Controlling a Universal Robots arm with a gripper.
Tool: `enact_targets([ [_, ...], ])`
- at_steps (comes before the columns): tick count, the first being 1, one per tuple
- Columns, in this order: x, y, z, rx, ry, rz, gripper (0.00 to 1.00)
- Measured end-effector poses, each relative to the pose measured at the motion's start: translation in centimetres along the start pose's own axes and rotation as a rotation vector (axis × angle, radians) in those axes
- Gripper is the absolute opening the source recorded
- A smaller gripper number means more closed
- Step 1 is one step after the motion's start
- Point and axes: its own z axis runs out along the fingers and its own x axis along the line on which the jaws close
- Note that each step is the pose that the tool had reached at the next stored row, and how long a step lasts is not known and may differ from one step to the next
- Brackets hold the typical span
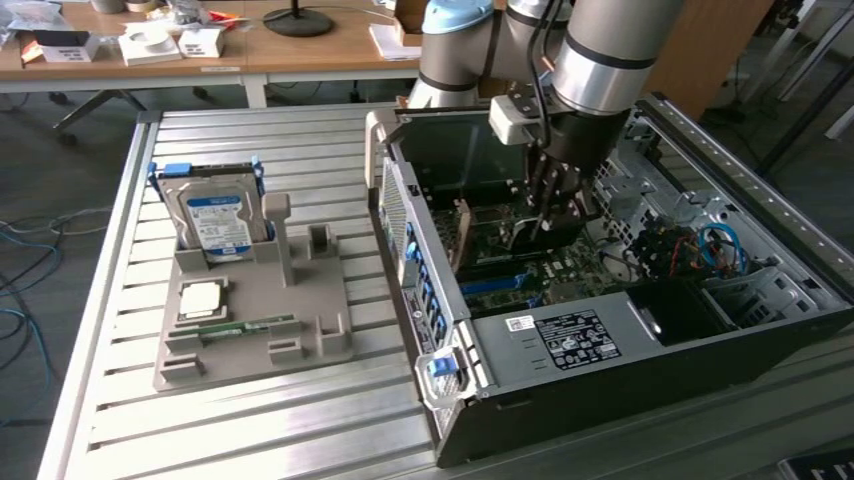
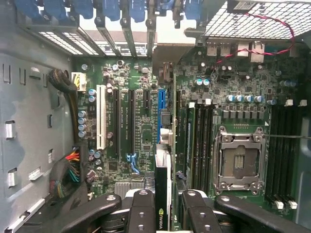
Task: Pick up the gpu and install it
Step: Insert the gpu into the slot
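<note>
Hand [image 2: 165, 206]: closed on the gpu [image 2: 162, 189], with one finger on each flat side.
Gpu: stands on its thin edge inside the open computer case [image 1: 601, 335], over the green board [image 2: 141, 126] and in line with the long blue slot [image 2: 161, 104]. I cannot tell if it is pushed in.
Arm [image 1: 601, 50]: reaches down into the case from above.
Gray holder [image 1: 314, 335]: sits on the counter [image 1: 267, 430] beside the case, on the exterior view's left.
Hard drive [image 1: 216, 220]: stands up in the holder.
</note>
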Motion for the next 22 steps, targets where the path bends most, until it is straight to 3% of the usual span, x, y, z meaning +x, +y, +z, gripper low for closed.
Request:
enact_targets([
  [10,0.0,0.48,0.06,0.0000,0.0001,0.000,0.26],
  [22,0.2,0.86,1.71,0.0000,0.0000,0.000,0.26],
])
